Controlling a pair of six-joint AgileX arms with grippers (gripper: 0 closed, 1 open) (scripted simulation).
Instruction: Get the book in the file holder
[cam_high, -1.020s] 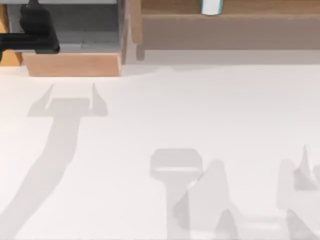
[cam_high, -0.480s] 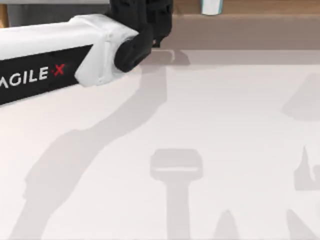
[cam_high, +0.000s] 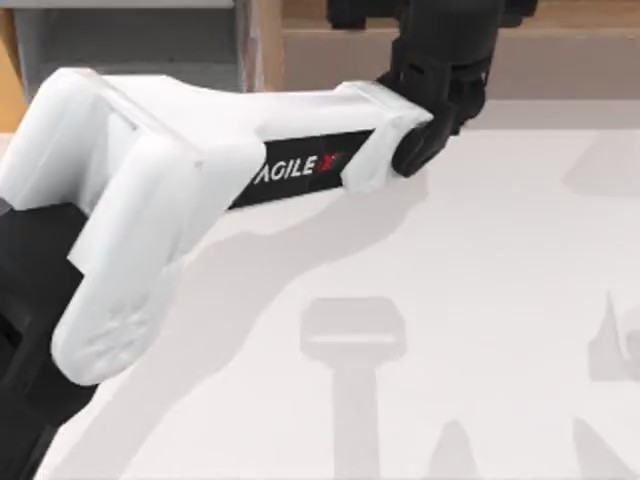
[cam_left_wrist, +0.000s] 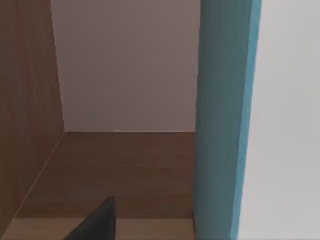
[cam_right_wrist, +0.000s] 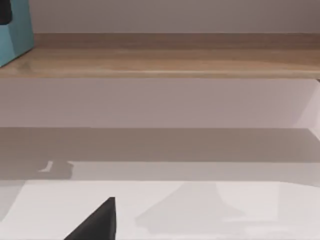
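The teal-blue book (cam_left_wrist: 225, 120) stands upright on the brown shelf board (cam_left_wrist: 115, 170), close in front of my left gripper. One dark finger (cam_left_wrist: 97, 222) of that gripper sits off to the side of the book, with nothing held. From above, my left arm (cam_high: 300, 160) reaches across the table, and its open gripper (cam_high: 432, 14) is over the shelf, hiding the book. The grey file holder (cam_high: 130, 40) is at the back left, partly under the arm. My right gripper is parked and open, with one finger (cam_right_wrist: 95, 225) low over the table; its view catches the book (cam_right_wrist: 15, 35).
The long brown wooden shelf (cam_high: 560, 50) runs along the back right, raised over the table (cam_high: 480, 300). The left arm's white links (cam_high: 130, 220) cover the left part of the table.
My left arm has swung from the file holder at the back left to the right along the back edge. Its gripper now hangs over the shelf, covering the book.
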